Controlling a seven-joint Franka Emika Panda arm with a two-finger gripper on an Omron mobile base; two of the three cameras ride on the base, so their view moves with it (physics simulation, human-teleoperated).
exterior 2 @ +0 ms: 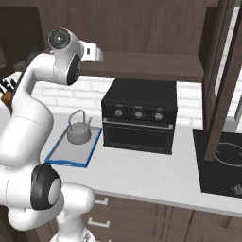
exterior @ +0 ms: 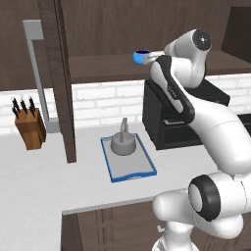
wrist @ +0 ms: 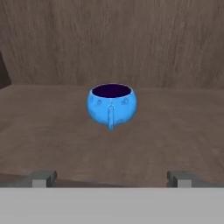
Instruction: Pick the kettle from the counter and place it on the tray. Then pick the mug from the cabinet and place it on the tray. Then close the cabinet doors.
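The bright-blue mug (wrist: 112, 104) stands upright on the cabinet shelf (wrist: 52, 127), its small handle turned toward the hand camera. My gripper (wrist: 112, 179) is open, level with the mug and a short way in front of it, with nothing between the fingertips (wrist: 43, 178). In the left base view the mug (exterior: 141, 57) sits just left of my hand on the shelf (exterior: 98, 66). The grey kettle (exterior: 122, 142) rests upright on the blue-rimmed tray (exterior: 142, 171) on the counter (exterior: 39, 176); kettle (exterior 2: 78, 130) and tray (exterior 2: 61, 158) also appear in the right base view.
The cabinet doors stand open, one door (exterior: 60, 78) with a grey bar handle (exterior: 37, 73) at left, the other door (exterior 2: 222, 80) at right. A black oven (exterior 2: 139, 116) sits beside the tray. A knife block (exterior: 30, 127) stands far left, a cooktop (exterior 2: 222, 160) far right.
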